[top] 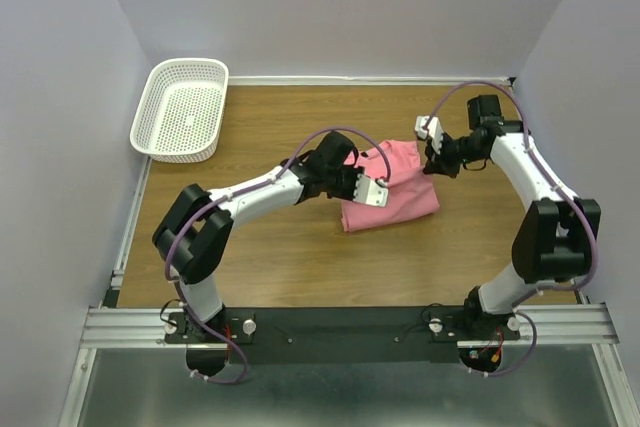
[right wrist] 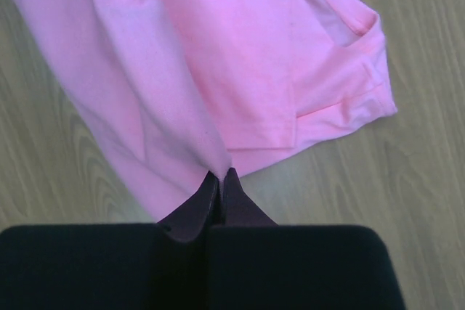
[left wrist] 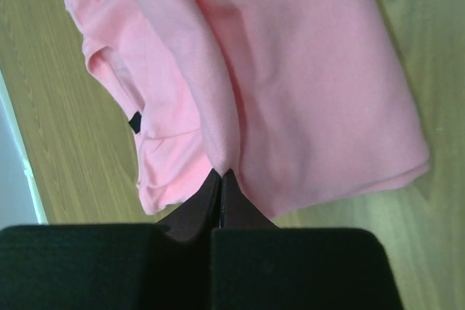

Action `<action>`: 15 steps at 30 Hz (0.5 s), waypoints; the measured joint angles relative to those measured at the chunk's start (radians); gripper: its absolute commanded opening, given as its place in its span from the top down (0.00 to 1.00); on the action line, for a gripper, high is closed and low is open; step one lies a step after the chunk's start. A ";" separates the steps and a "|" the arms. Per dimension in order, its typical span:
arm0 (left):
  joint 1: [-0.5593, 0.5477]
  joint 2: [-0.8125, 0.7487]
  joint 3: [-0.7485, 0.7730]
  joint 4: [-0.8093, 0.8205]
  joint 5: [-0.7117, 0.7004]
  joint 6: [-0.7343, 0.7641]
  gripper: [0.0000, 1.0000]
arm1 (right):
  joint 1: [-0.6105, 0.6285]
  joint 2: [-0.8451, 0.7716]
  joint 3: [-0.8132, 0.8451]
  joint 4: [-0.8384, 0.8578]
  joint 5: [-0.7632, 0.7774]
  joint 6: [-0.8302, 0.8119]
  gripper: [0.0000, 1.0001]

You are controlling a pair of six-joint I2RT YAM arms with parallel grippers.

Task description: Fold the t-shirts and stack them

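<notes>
The pink t-shirt [top: 400, 202] lies half folded in the middle of the counter [top: 300, 257], soft, light and floppy, so it is best held at its edges, where the left fingers [left wrist: 197, 212] and the right fingers [right wrist: 195, 208] each squeeze tight on a bit of cloth

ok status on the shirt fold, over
Left gripper shut on a fold of the t-shirt. Right gripper shut on its other side. T-shirt bunched up, part folded. Basket far left, clear of the work.
</notes>
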 measured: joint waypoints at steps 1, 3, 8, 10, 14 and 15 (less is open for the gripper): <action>0.018 0.021 0.019 -0.001 0.005 0.006 1.00 | 0.000 0.033 0.033 0.006 -0.003 0.014 0.99; 0.053 0.059 0.057 -0.003 0.010 0.016 1.00 | 0.000 0.093 0.100 0.020 -0.006 0.036 0.99; 0.126 0.142 0.149 0.001 0.021 0.033 1.00 | 0.000 0.233 0.241 0.060 -0.016 0.095 0.99; 0.146 0.161 0.169 0.005 0.024 0.036 1.00 | 0.000 0.278 0.281 0.070 -0.019 0.113 0.99; 0.177 0.202 0.213 0.006 0.031 0.038 1.00 | 0.000 0.352 0.330 0.092 -0.023 0.146 0.99; 0.183 0.215 0.224 0.007 0.032 0.038 1.00 | 0.000 0.364 0.338 0.095 -0.024 0.151 0.99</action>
